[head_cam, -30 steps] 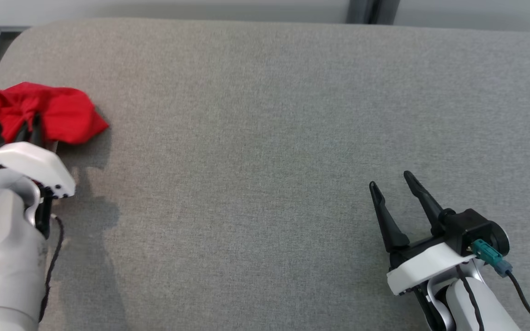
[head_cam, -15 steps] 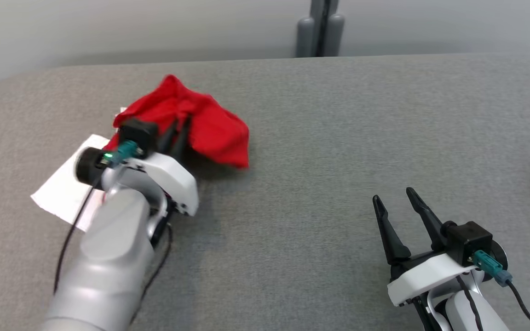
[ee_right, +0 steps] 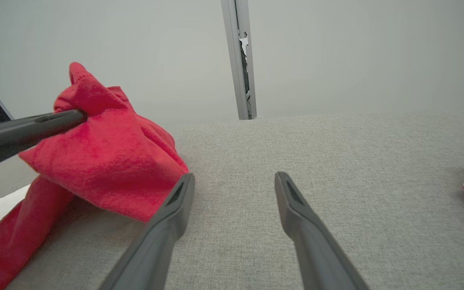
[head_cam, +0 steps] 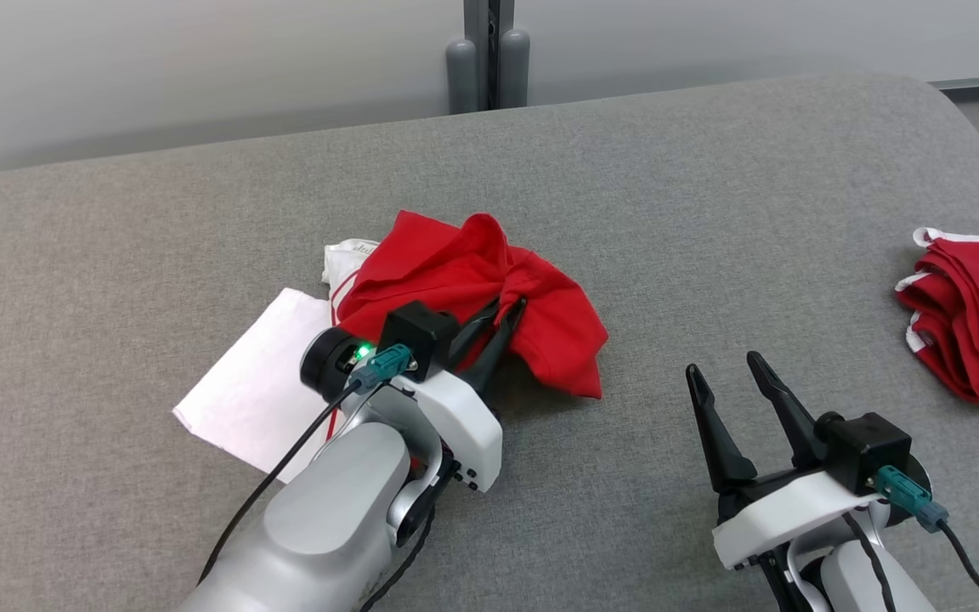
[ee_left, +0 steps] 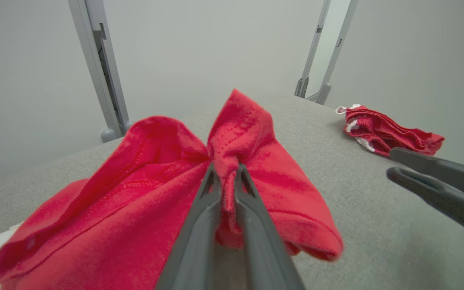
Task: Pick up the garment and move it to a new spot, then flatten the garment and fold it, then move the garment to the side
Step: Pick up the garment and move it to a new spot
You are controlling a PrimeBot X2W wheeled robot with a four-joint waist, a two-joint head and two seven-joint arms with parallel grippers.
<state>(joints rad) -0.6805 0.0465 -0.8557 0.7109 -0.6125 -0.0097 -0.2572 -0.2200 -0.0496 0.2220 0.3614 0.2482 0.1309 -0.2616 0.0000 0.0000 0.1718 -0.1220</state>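
The garment (head_cam: 472,280) is a crumpled red cloth bunched on the grey padded table (head_cam: 710,212), left of centre. My left gripper (head_cam: 513,308) is shut on a raised fold of it; in the left wrist view the cloth (ee_left: 135,189) is pinched between the gripper's (ee_left: 224,171) near-closed jaws. My right gripper (head_cam: 723,365) stands open over bare table to the right, holding nothing. From the right wrist, the garment (ee_right: 111,157) lies just left of that open gripper (ee_right: 234,179).
A flat white piece (head_cam: 251,391) lies under and to the left of the garment. A second red heap with white trim (head_cam: 974,314) sits near the table's right edge. A grey post (head_cam: 489,59) stands behind the table.
The head camera has swung right, so the table's right end shows now. My left gripper, still holding the garment, has come in from the far left towards the right gripper, which stays open.
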